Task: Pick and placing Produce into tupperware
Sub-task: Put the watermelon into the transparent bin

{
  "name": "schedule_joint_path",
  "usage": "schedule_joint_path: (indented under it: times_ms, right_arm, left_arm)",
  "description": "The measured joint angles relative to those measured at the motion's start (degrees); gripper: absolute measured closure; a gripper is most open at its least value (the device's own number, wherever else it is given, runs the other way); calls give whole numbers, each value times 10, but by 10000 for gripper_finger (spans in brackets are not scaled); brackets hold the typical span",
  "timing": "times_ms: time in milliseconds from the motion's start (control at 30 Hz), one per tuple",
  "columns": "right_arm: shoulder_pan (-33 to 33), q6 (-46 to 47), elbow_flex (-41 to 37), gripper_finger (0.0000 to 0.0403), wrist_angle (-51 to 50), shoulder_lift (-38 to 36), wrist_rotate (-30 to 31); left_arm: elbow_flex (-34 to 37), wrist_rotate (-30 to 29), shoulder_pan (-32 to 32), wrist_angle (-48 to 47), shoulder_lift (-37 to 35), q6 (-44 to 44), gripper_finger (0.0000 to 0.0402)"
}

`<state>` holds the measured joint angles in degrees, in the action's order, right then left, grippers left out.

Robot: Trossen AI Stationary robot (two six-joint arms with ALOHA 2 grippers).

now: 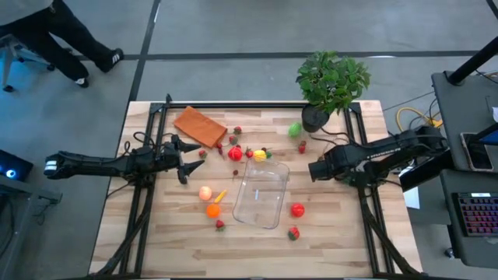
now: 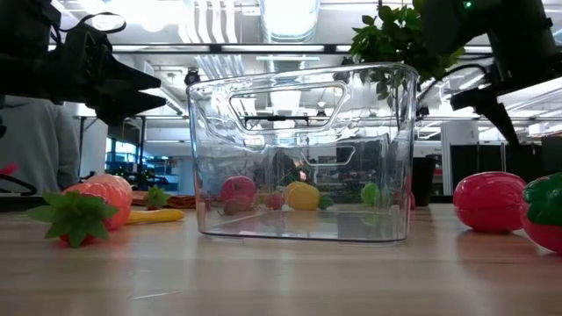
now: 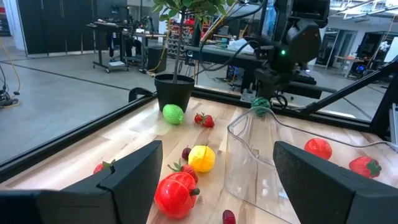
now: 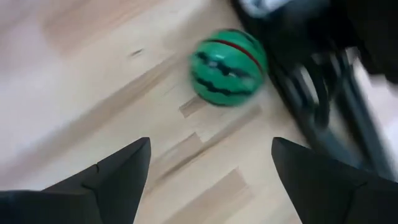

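- My left gripper (image 1: pixel 189 162) hangs over the table at the 9 o'clock side of the tupperware (image 1: pixel 261 194), with its fingers spread wide and nothing between them.
- In its wrist view the nearest pieces ahead of it are the red pepper (image 3: pixel 175 194) and the yellow fruit (image 3: pixel 201 158), lying close together.
- My right gripper (image 4: pixel 210 163) is at the 3 o'clock side of the tub, near the potted plant (image 1: pixel 330 82). Its fingers are released too, and a small watermelon (image 4: pixel 227 67) lies on the wood in front of them.
- I judge that I am at the approach step: neither arm carries anything yet.
- The next move, I think, is to lower one gripper over a single piece, centre it between the fingers and close; the watermelon looks round and smooth, so it may roll away.
- The tupperware stands upright in the middle of the table, without lid. From above I see nothing inside; in the low view the colours seem to be pieces seen through its clear walls.
- The produce is scattered around it: an orange (image 1: pixel 212 210) and a peach-coloured fruit (image 1: pixel 205 193) at 9 o'clock, a red tomato (image 1: pixel 297 208) at 4 o'clock, strawberries at several places.
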<state>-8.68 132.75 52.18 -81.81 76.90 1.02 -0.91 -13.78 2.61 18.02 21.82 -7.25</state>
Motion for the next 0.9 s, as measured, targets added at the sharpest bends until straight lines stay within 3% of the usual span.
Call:
schedule_joint_path:
  times_ms: [67, 133, 467, 900]
  right_arm:
    - [-13, 114, 0, 75, -5, 2, -12]
    - [-7, 162, -6, 75, -13, 10, -33]
    - [1, 67, -9, 75, 33, 57, -24]
    - [4, 88, -10, 75, 50, 61, -24]
  left_arm:
    - [0, 0, 0, 0, 0, 0, 109]
    - [1, 0, 0, 0, 0, 0, 109]
    - [3, 0, 0, -1, 3, 1, 109]
    - [3, 0, 0, -1, 4, 1, 109]
